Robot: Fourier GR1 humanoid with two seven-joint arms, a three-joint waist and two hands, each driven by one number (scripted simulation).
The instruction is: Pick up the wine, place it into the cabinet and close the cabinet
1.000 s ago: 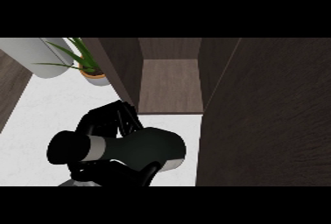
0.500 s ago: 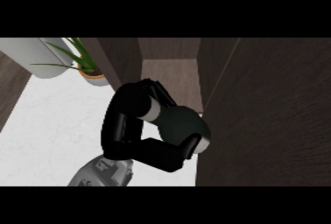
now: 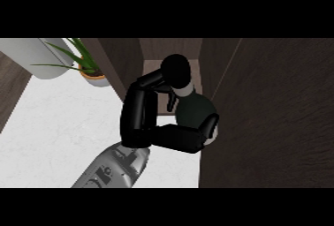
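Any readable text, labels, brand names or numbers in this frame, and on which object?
None. The wine bottle held in the hand shows no readable label; the cabinet, the potted plant and the counter carry no writing.

White marbled counter top [image 3: 58,132] across the left and lower middle. Potted plant [image 3: 83,62] at its far edge: long green leaves fanning from a small tan pot. Just left of the pot, a pale grey rounded object [image 3: 39,59], cut off by the frame's upper edge. Dark wood strip [image 3: 9,95] along the far left.
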